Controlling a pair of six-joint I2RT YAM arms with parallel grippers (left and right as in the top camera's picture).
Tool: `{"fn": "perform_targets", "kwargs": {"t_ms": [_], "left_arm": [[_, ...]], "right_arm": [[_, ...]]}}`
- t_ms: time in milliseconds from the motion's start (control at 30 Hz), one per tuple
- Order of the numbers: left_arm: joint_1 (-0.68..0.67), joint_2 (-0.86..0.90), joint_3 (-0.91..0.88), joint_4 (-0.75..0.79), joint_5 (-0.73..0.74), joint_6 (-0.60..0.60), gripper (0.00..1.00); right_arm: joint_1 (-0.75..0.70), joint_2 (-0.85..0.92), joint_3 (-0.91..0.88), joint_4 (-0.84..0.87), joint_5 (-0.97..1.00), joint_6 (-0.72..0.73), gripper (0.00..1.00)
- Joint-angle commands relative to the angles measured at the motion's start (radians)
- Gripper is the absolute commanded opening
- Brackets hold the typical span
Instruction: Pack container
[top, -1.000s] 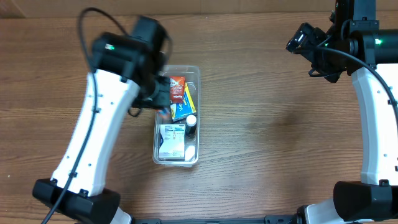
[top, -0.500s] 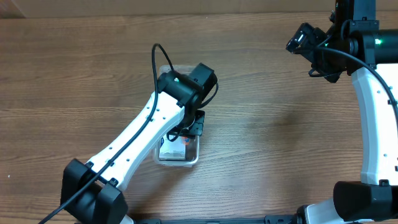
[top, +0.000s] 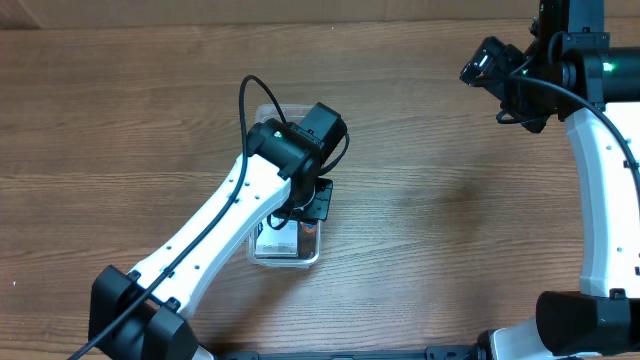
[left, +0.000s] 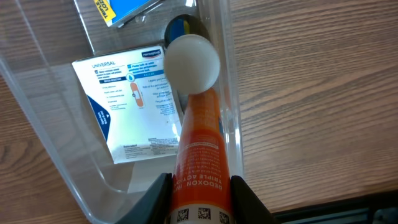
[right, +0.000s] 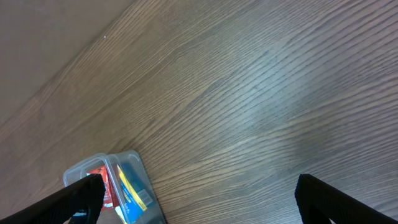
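Observation:
The clear plastic container (top: 312, 256) lies on the wooden table, mostly hidden under my left arm. It also shows in the left wrist view (left: 56, 162) and in the right wrist view (right: 134, 157). My left gripper (left: 200, 205) is shut on an orange tube with a white cap (left: 198, 149), held inside the container, beside its right wall. Inside lie a white plaster box (left: 127, 106), a blue and yellow box (left: 121, 7) and a small dark bottle (left: 180, 28). My right gripper (right: 199, 202) is open and empty, high at the far right, away from the container.
An orange-red box (right: 99, 180) and the blue and yellow box (right: 134, 190) show in the container's far end in the right wrist view. Bare wooden table (top: 430, 200) lies between the container and the right arm.
My left arm swung from the container's far left across it, over its near right part; half a second ago to now it has hardly moved. The right arm has not moved.

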Motion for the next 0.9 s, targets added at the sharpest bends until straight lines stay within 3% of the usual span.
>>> {"fn": "perform_targets", "kwargs": {"t_ms": [0, 333, 367, 433, 500, 600, 867], "left_arm": [[-0.007, -0.035, 0.017, 0.006, 0.033, 0.022, 0.22], [-0.006, -0.024, -0.139, 0.132, 0.028, 0.019, 0.27], [-0.005, -0.024, -0.142, 0.134, 0.027, 0.019, 0.3], [-0.005, -0.025, -0.135, 0.143, 0.018, 0.019, 0.49], [0.0, -0.026, -0.112, 0.136, 0.014, 0.02, 0.57], [0.038, -0.026, 0.008, 0.057, 0.002, 0.05, 0.71], [0.182, -0.077, 0.54, -0.32, -0.199, 0.09, 0.66]], "right_arm": [[-0.003, -0.002, 0.003, 0.005, -0.006, -0.003, 1.0], [-0.003, -0.002, 0.003, 0.005, -0.006, -0.003, 1.0], [-0.003, -0.002, 0.003, 0.005, -0.006, -0.003, 1.0], [-0.003, -0.002, 0.003, 0.005, -0.006, -0.003, 1.0], [-0.003, -0.002, 0.003, 0.005, -0.006, -0.003, 1.0], [-0.003, -0.002, 0.003, 0.005, -0.006, -0.003, 1.0], [-0.003, -0.002, 0.003, 0.005, -0.006, -0.003, 1.0]]}}
